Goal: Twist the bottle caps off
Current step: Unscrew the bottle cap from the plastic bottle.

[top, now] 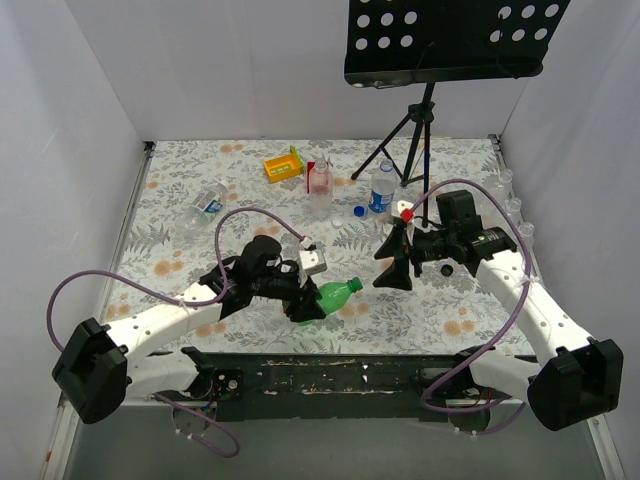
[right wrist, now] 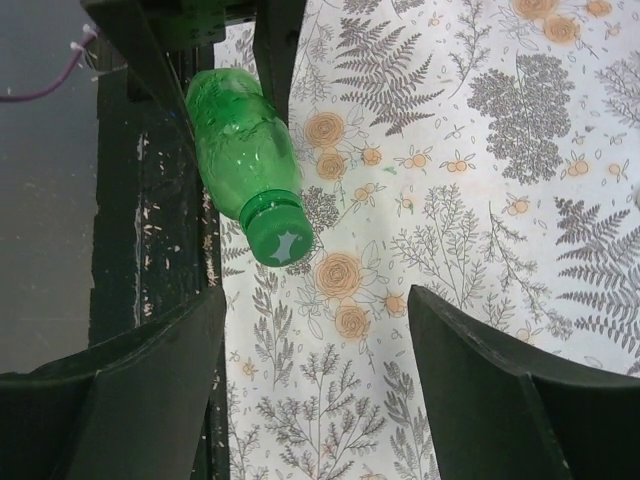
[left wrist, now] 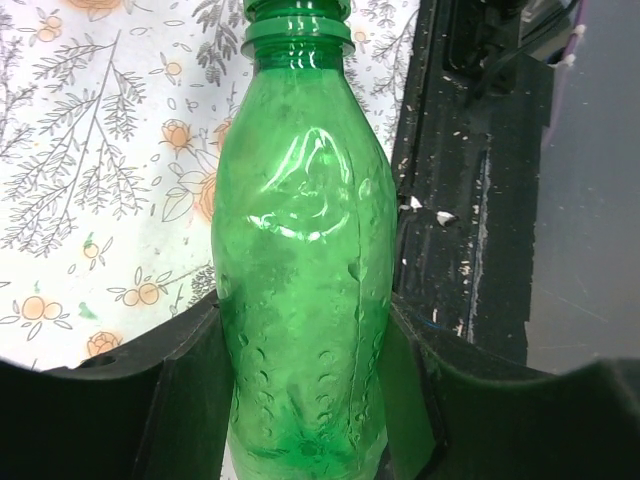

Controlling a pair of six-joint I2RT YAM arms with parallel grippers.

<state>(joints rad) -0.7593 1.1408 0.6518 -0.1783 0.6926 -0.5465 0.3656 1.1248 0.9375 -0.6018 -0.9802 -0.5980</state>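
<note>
My left gripper (top: 305,300) is shut on the body of a green bottle (top: 328,297), held on its side a little above the table's near edge. In the left wrist view the bottle (left wrist: 300,250) fills the gap between the fingers (left wrist: 170,400). Its green cap (right wrist: 280,235) is on the neck and points toward my right gripper (top: 393,272). My right gripper (right wrist: 315,300) is open and empty, a short way from the cap. A pinkish bottle (top: 319,178) and a clear blue-labelled bottle (top: 382,187) stand at the back. Another clear bottle (top: 205,205) lies at the back left.
A red and yellow box (top: 283,165) sits at the back. Two loose caps (top: 359,211) lie near the standing bottles. A music stand's tripod (top: 412,140) stands at the back right. Small clear bottles (top: 513,207) line the right wall. A black base strip (left wrist: 470,200) runs along the near edge.
</note>
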